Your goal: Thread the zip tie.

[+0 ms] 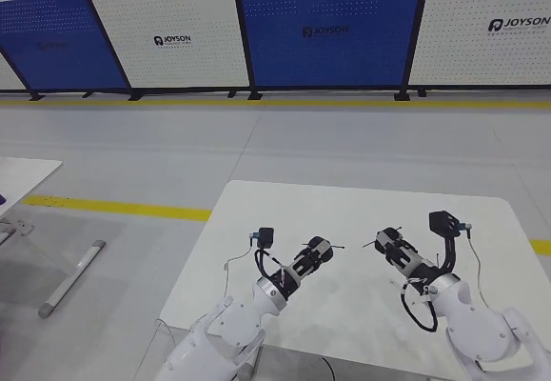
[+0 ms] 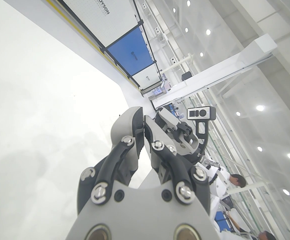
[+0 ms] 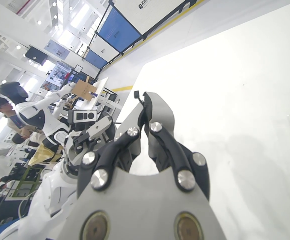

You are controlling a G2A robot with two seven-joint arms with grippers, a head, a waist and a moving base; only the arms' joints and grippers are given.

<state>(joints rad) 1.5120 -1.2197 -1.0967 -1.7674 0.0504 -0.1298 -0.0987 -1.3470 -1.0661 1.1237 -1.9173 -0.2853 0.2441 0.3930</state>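
Both arms hover above the white table [image 1: 351, 205], their tips facing each other a short gap apart. My right gripper [image 1: 382, 238] [image 3: 143, 98] is shut on a thin black zip tie. The tie's square head [image 3: 136, 94] sticks out past the fingertips. My left gripper [image 1: 324, 248] [image 2: 143, 121] is shut too. A thin black strap tip [image 1: 338, 248] [image 3: 118, 123] pokes out of it toward the right gripper. I cannot tell how the strap runs between the two hands. In the left wrist view the right gripper [image 2: 167, 119] sits just beyond my left fingertips.
A second white table [image 1: 9, 181] with small items stands off to the left across the floor. A metal bar [image 1: 70, 278] lies on the floor beside it. Blue and white panels [image 1: 327, 43] line the back. The near table edge runs close under both arms.
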